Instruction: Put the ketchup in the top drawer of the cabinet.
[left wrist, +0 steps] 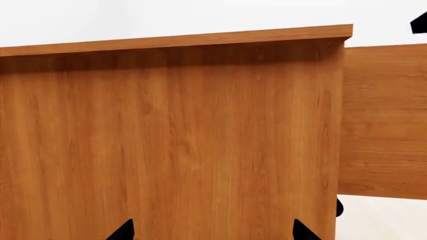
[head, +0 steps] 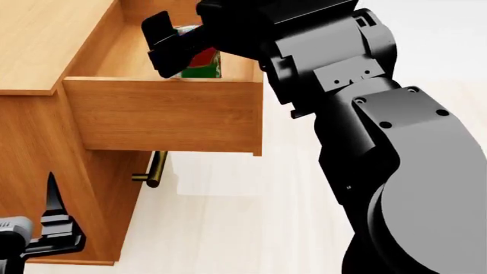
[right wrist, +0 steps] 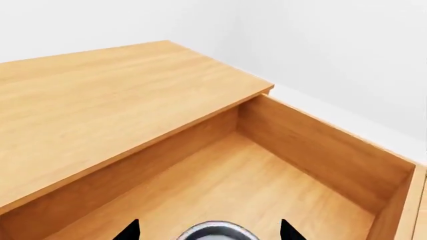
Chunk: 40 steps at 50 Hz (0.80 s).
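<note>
**Ketchup standing in open top drawer, already released**

Ketchup can (head: 204, 61) is sitting between the right gripper's (head: 179, 52) fingers, in the interior of the top drawer (head: 163, 114), which is pulled out from the cabinet (head: 38, 34). In the right wrist view the can's silver top (right wrist: 215, 232) is peeking in between the two dark fingertips (right wrist: 130, 231), with bare drawer floor (right wrist: 267, 185) ahead at 12 o'clock. The can's base on the floor is hidden by the drawer front. Right fingers are open around the can, red label showing between them in the head view.

Left gripper (head: 57, 225) is idling low at 7 o'clock in the head view, facing the cabinet side panel (left wrist: 173, 140); its fingertips (left wrist: 123, 231) are standing spread, nothing between them.

Risks, as a judgement: the can is looking close to the drawer's front wall, so knocking it could be tipping it. Pulling the arm back carelessly could be clipping the drawer wall. Lower drawer handle (head: 156, 168) is sitting beneath, not involved.
</note>
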Motion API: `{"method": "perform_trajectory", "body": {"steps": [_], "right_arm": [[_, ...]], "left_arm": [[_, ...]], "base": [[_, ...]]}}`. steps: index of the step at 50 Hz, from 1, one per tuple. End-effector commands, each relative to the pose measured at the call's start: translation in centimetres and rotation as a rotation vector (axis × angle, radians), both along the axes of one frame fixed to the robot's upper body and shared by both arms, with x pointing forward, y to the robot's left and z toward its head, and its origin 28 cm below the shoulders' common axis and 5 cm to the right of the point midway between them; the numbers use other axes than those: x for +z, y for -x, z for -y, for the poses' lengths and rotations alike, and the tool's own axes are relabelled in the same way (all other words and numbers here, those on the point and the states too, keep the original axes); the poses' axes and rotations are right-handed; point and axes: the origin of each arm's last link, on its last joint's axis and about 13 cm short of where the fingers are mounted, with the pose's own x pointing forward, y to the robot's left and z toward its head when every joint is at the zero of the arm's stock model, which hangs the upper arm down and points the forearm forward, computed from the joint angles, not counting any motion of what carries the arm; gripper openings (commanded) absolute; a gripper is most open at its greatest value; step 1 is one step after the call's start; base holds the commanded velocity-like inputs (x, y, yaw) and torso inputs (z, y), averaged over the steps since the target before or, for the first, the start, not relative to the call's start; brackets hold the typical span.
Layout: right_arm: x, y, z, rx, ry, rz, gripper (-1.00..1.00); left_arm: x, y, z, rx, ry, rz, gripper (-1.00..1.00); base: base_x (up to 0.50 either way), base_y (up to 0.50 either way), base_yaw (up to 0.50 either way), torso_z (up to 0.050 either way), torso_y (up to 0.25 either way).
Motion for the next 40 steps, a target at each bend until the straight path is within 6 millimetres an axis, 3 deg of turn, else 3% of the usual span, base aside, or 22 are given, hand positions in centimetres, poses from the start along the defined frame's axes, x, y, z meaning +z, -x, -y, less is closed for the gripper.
{"method": "perform_trajectory", "body": {"steps": [1, 14, 40], "right_arm": [[0.1, -0.1, 0.0, -0.004, 0.004, 0.019, 1.0], [0.8, 0.0, 0.2, -0.02, 0.006, 0.042, 1.0], [8.2, 1.1, 0.5, -0.115, -0.12, 0.296, 1.0]], "left_arm": [[-0.1, 0.0, -0.1, 0.003, 0.001, 0.0, 1.0], [0.0, 0.0, -0.1, 0.004, 0.001, 0.0, 1.0], [0.4, -0.1, 0.1, -0.007, -0.001, 0.009, 1.0]], "base": [[0.0, 0.0, 0.0, 0.0, 0.0], [0.0, 0.0, 0.0, 0.0, 0.0], [0.0, 0.0, 0.0, 0.0, 0.0]]}}
